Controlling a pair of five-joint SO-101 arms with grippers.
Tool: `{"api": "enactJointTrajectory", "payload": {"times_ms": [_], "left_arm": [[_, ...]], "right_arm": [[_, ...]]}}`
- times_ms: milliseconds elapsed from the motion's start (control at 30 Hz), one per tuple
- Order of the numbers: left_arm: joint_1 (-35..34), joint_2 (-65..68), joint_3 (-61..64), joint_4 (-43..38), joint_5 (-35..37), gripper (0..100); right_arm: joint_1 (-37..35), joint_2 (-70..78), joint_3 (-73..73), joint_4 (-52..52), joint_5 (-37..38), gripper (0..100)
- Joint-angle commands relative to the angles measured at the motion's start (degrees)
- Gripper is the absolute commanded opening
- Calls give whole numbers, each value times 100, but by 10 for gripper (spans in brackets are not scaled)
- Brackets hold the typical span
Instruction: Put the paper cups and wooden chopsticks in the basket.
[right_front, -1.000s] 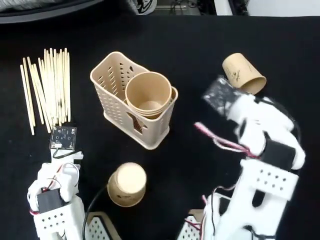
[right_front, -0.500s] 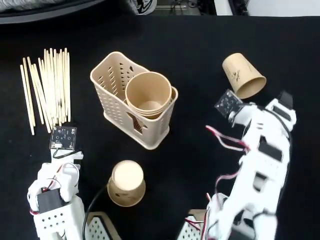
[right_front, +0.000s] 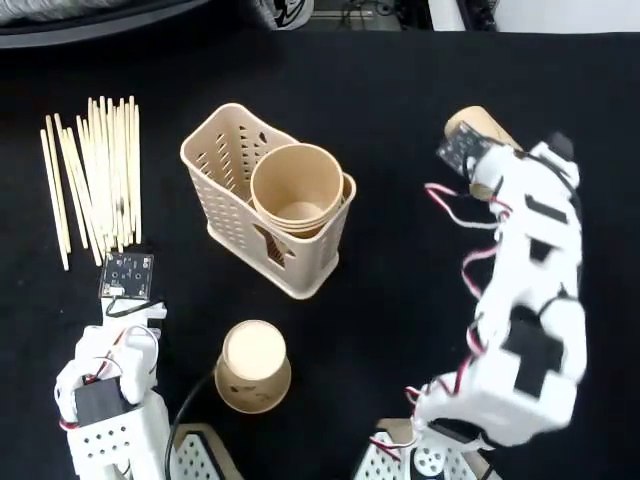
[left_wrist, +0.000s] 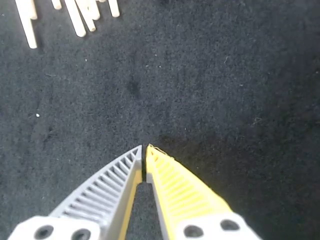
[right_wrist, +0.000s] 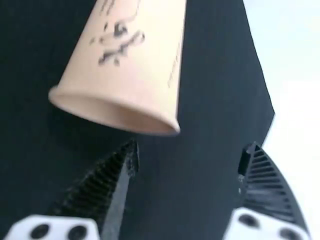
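Basket (right_front: 222, 150) already has stacked cups (right_front: 297, 187). Still out: flipped cup (right_front: 254, 365) at 6 o'clock, tipped cup (right_front: 478, 122) at 2, chopsticks (right_front: 95, 175) at 10. Right gripper (right_wrist: 191, 146) is spread near the tipped one, left gripper (left_wrist: 144, 147) pressed together (empty).

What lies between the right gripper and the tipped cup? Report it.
Bare black table, in the right wrist view, separates the right gripper from the tipped cup.
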Motion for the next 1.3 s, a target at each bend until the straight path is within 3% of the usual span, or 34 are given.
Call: {"api": "enactJointTrajectory", "payload": {"times_ms": [0,100,267,433,700,967,1267], "left_arm": [[22,-9,101,26,-26,33],[22,-9,101,26,-26,33],[22,-9,101,26,-26,33],[22,-9,101,26,-26,33],[22,-9,101,26,-26,33],[22,-9,101,26,-26,33],[22,-9,101,26,-26,33]], "right_arm": [[-132,804,-1059,-105,-88,326],[-97,1270,-1490,-70,-281,250],[9,1156,-1481,-70,-712,31],[-18,558,-1042,132,-967,11],[-158,-1147,-1147,3059,-1600,11],[-642,-1798,-2826,6637,-2075,11],[-1354,-1684,-4620,8695,-2725,11]]}}
